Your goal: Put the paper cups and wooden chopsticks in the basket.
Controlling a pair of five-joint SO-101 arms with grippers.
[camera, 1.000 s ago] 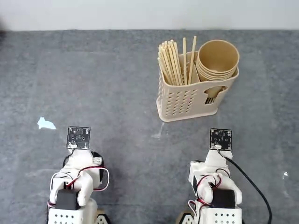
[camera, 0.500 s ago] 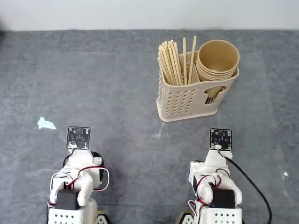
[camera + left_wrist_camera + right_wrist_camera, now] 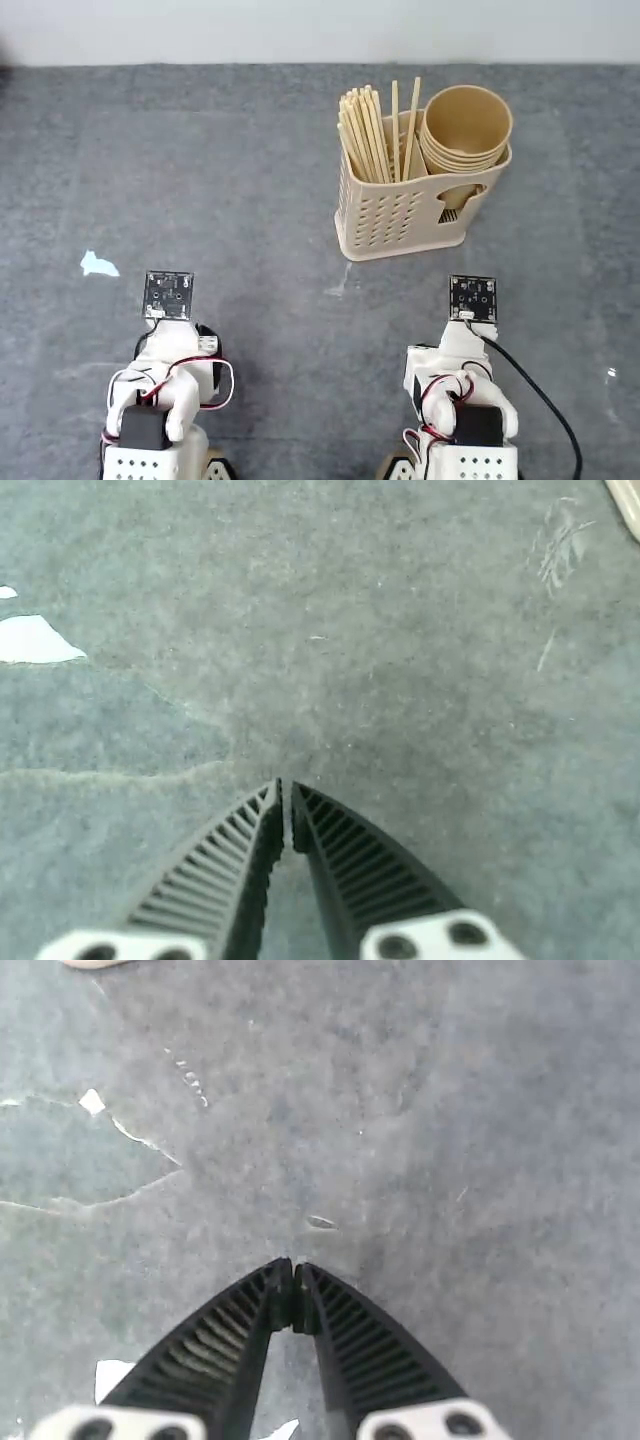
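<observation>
A beige perforated basket [image 3: 400,215] stands on the grey mat at the back right. A stack of paper cups [image 3: 466,128] sits in its right compartment, and a bundle of wooden chopsticks [image 3: 372,135] stands upright in its left one. Both arms rest folded at the near edge, well short of the basket. My left gripper [image 3: 284,798] is shut with nothing in it, above bare mat. My right gripper [image 3: 293,1278] is shut and holds nothing either. In the high view the left arm [image 3: 165,370] and right arm [image 3: 462,375] sit side by side.
A small white scrap [image 3: 98,265] lies on the mat left of the left arm, also seen as a white scrap [image 3: 35,640] from the wrist. A black cable [image 3: 545,400] runs from the right arm. Scuffs [image 3: 140,1140] mark the mat.
</observation>
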